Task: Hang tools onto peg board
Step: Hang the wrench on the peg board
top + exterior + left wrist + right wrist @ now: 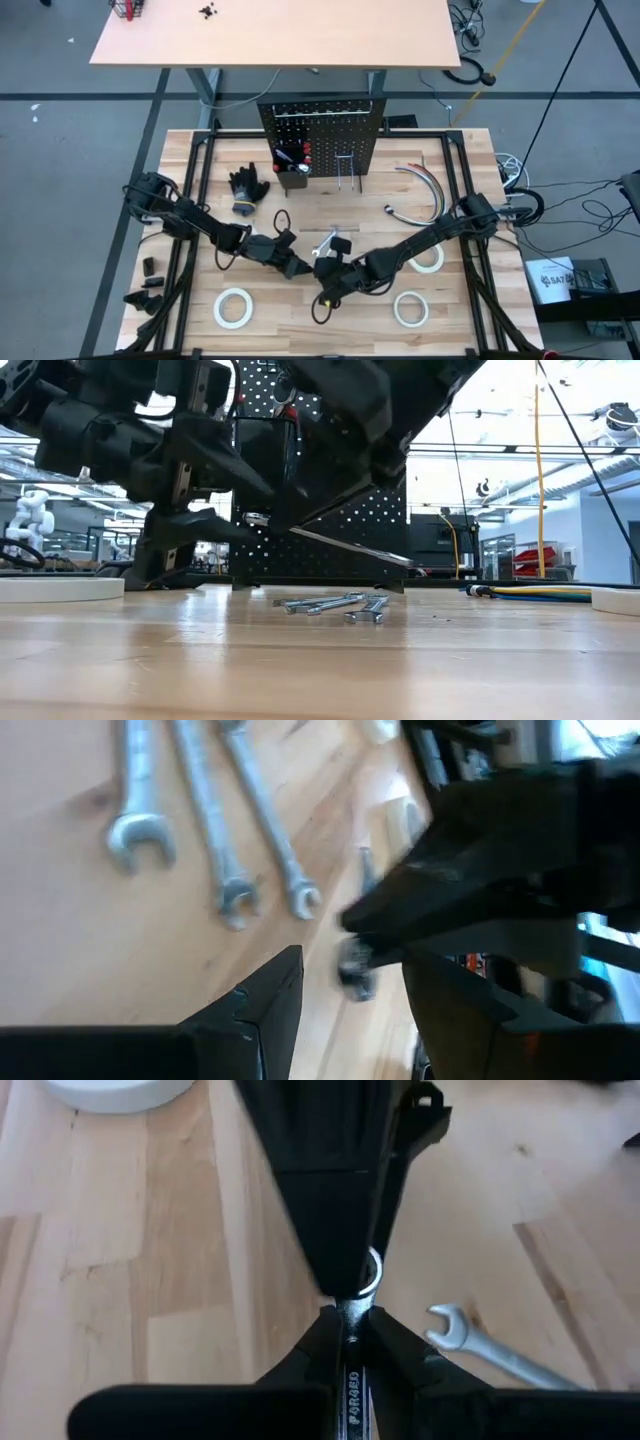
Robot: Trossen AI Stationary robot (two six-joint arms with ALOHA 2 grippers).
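The step in hand looks like a hand-over, or a re-grip, of one wrench before it goes to the peg board (318, 137), which stands upright at twelve o'clock on the bench (460, 300). The right pincer (348, 1318) is clenched on a silver wrench (352, 1380), gripping its shank near one end so that the tool juts forward and hangs tilted above the wood, as the low view shows. The left pincer (350, 982) is released, its fingers only partly open, and sits just beside the right one near the bench's centre, at about nine o'clock of it in the high view, its dark tips nearly touching the wrench's ring end. My guess is that the next move calls for the left fingers to close squarely on the free end, so that the right can let go without the tool twisting, and then a carry toward the board's wire hooks (349, 172). Three more wrenches (215, 830) lie flat together on the wood just ahead of the pincers, toward twelve o'clock.
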